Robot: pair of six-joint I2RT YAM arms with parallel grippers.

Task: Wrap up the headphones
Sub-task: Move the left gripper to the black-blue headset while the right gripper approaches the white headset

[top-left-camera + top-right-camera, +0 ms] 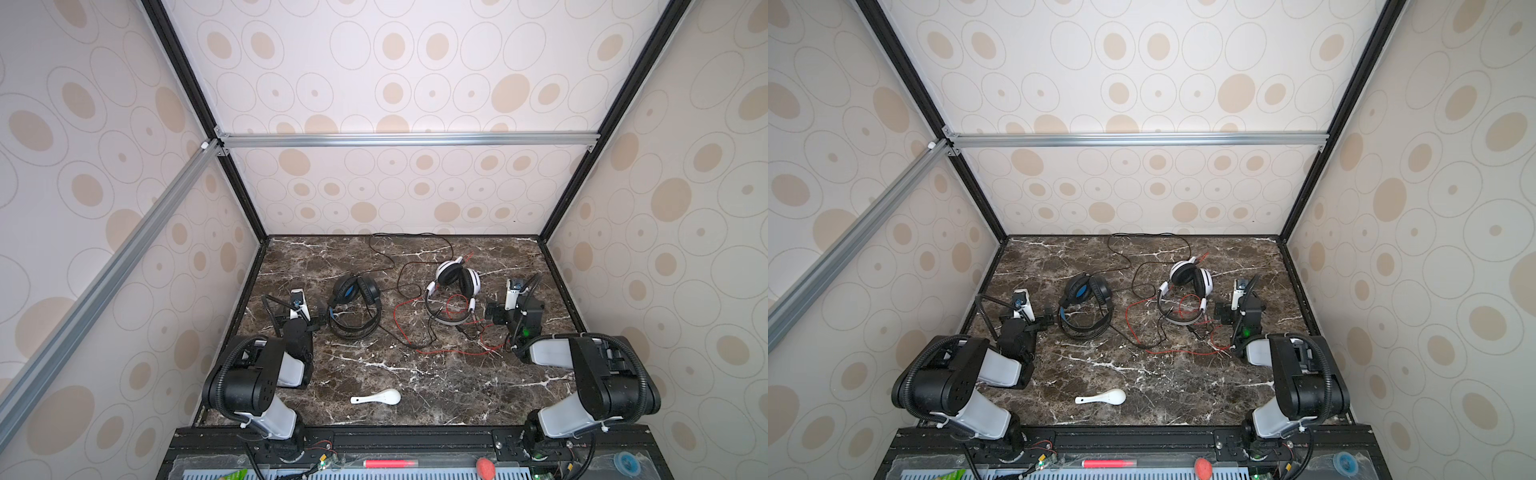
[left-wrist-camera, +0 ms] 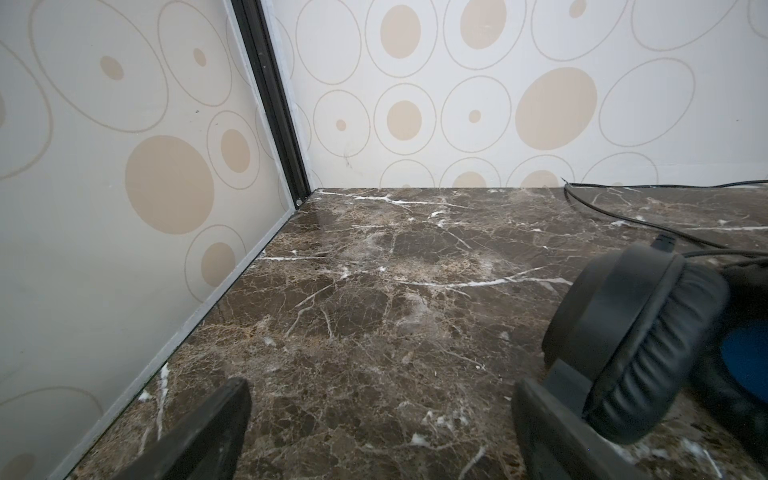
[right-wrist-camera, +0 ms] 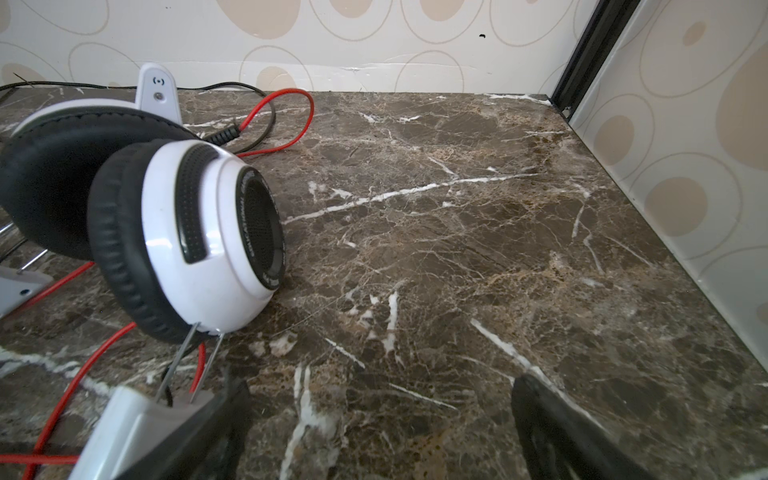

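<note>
Nothing wound yet. Left gripper (image 2: 382, 436) and right gripper (image 3: 380, 432) were found spread, empty, beside 2 headsets (image 1: 354, 305). Red cord (image 3: 299, 92) pinch judged next.

Low over the brown veined marble tabletop (image 2: 374, 291), the left gripper (image 2: 380, 399) gapes wide, a black padded over-ear headset (image 2: 636, 345) just beside one jaw.

Tabletop (image 3: 457, 232) showing polished brown marble look, faintly glossy. White headphones (image 3: 199, 232) gleaming, glossy plastic; earpads (image 3: 116, 257) wrinkled leatherette. Black headphones (image 2: 623, 332) looking matt and creased. Spoon (image 1: 376, 398) appearing glazed, possibly ceramic. Rail (image 1: 407, 139) shining, brushed metal.
</note>
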